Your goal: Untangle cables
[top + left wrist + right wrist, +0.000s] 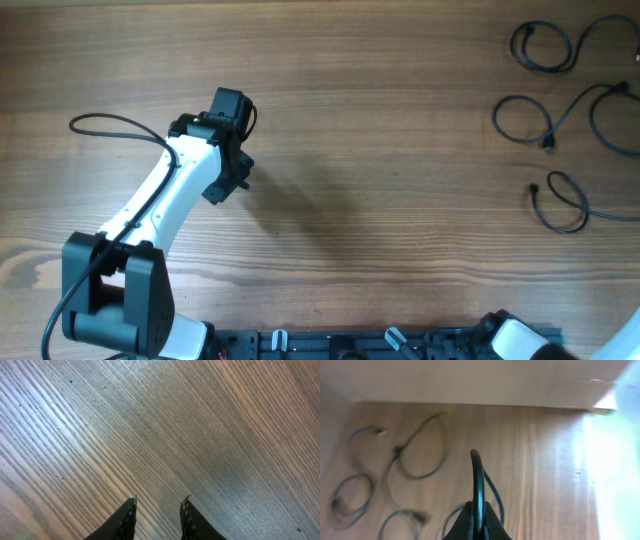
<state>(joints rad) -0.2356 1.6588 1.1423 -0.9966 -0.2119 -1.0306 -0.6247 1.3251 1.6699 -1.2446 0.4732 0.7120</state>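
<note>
The right end effector [477, 510] is gripping a black cable [478, 477] by the tabletop's [380, 120] right edge.
It is pinching one loop, which is standing up above it, while the other cables [549, 145] are lying as separate coils at the far right corner. The left end effector [159, 502] is hovering narrowly parted, holding nothing, toward the left edge.

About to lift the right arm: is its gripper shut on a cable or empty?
Shut on one. The right gripper pinches a black cable loop, fingers together with no gap.
</note>
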